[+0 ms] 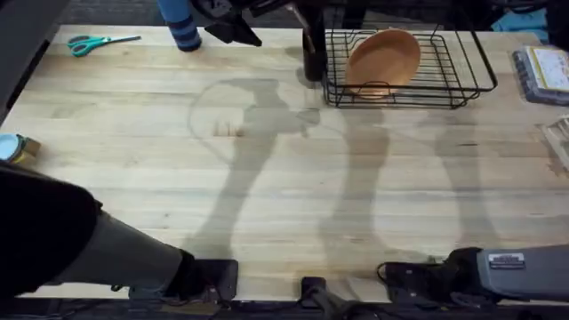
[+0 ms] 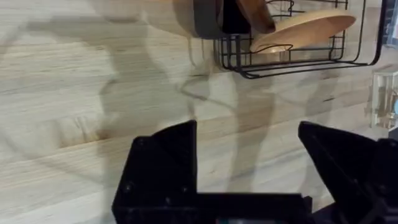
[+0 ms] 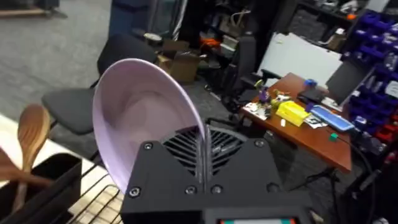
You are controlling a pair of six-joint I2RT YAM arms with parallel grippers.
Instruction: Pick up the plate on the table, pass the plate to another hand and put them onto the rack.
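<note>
The right gripper (image 3: 202,155) has its black fingers pressed together on the rim of the plate (image 3: 146,115), which stands on edge in its grasp (lavender, hollow side facing the wrist camera). Below it lie the black wires of the rack (image 3: 99,186), a wooden spoon (image 3: 31,134) rising beside. The left gripper (image 2: 249,155) hangs over the bare table (image 2: 74,93) with its fingers (image 2: 168,155) spread wide, holding nothing. From overhead, an orange plate (image 1: 384,59) leans in the rack (image 1: 462,76) at the table's (image 1: 267,178) far side
</note>
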